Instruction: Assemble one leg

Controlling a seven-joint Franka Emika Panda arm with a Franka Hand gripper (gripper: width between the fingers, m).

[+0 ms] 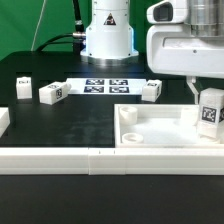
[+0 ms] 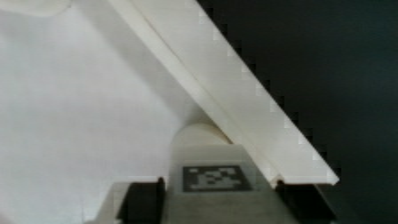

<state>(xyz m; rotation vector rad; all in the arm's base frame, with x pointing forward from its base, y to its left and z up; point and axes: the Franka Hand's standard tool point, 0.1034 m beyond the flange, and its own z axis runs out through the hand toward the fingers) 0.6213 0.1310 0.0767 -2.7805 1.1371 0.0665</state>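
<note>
White leg (image 1: 208, 112) sits clamped in the gripper (image 1: 206, 104) over the tray (image 1: 150, 137), at its corner on the exterior view's right. In the wrist view the jaws pinch the tagged leg beside the tray's wall. This looks like the screwing step: next, let go, turn back and grip it again.

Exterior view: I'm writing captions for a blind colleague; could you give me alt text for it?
The gripper holds a tagged white leg upright over the white tray, at the exterior view's right. Three loose legs lie on the black table near the marker board.
</note>
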